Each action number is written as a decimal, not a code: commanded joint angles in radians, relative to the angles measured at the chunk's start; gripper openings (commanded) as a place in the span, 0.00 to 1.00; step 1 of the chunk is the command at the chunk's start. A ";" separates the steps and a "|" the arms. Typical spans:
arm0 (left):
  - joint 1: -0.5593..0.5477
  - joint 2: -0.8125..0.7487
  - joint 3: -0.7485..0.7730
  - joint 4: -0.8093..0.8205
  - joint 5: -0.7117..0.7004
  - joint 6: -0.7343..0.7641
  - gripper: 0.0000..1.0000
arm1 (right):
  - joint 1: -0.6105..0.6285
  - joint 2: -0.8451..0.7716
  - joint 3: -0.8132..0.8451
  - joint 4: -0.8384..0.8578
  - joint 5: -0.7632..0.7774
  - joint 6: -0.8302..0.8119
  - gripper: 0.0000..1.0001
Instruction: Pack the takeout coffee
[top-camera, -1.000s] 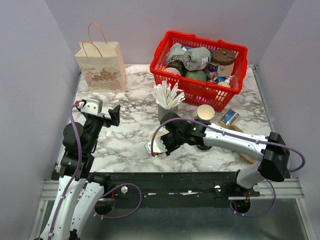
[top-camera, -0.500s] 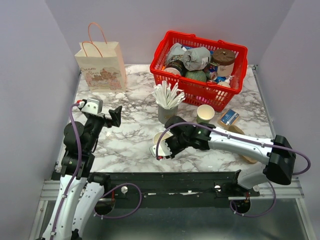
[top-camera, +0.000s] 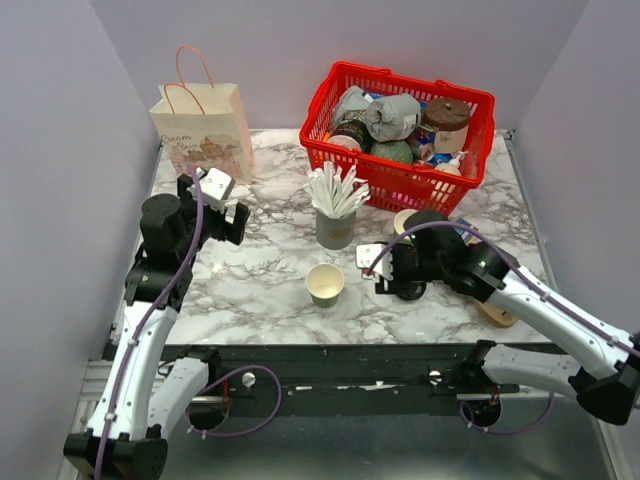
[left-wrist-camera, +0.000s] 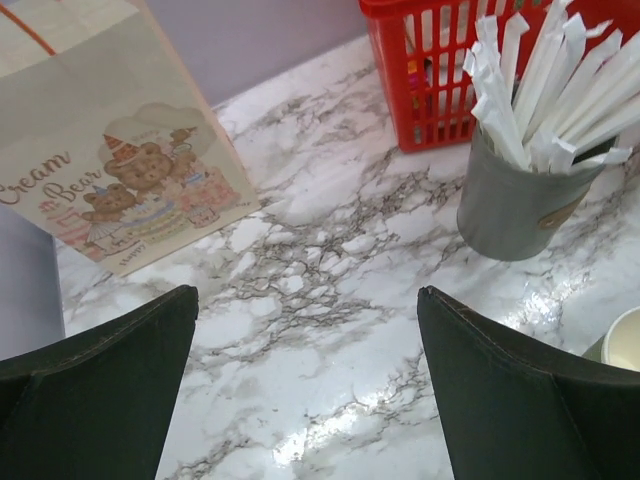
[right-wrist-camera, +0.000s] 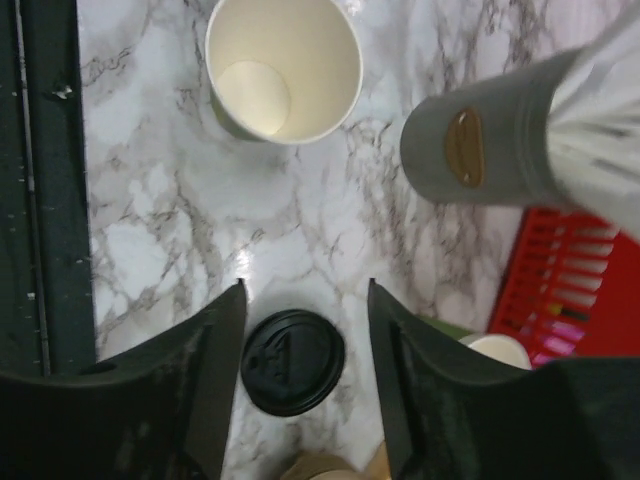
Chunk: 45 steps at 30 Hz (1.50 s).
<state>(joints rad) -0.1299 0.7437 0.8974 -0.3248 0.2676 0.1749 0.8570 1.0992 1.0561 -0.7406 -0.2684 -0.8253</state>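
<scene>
1. The red basket (top-camera: 380, 180) lies beyond the right gripper (right-wrist-camera: 306, 290). The right wrist view cuts it off and shows only a corner.
2. The paper bag (left-wrist-camera: 110, 150) stands ahead and left of the left gripper (left-wrist-camera: 308, 295); its top is out of frame. That gripper's jaws are spread wide with nothing between them.
3. The grey cup of white sticks (right-wrist-camera: 480, 150) is ahead and left of the right gripper.
4. A lidless cup (right-wrist-camera: 283, 70) stands ahead of the right gripper, apart from it.
5. A second pale-rimmed cup (right-wrist-camera: 500, 350) is half hidden behind one of its fingers.
6. A loose black lid lies flat on the table below the right gripper's parted jaws. It is well below the fingers (right-wrist-camera: 215, 390), not touching them.
</scene>
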 joint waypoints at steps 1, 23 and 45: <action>0.007 0.086 0.069 -0.077 0.099 0.046 0.99 | -0.105 -0.074 -0.097 -0.106 -0.031 0.198 0.66; 0.033 0.040 -0.045 0.012 0.157 -0.152 0.99 | -0.282 0.281 -0.113 -0.129 0.020 0.133 0.55; 0.049 0.019 -0.092 0.036 0.157 -0.158 0.99 | -0.280 0.355 -0.120 -0.099 0.084 0.068 0.47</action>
<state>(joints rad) -0.0914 0.7795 0.8215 -0.3122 0.4038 0.0326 0.5804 1.4422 0.9192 -0.8604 -0.2146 -0.7349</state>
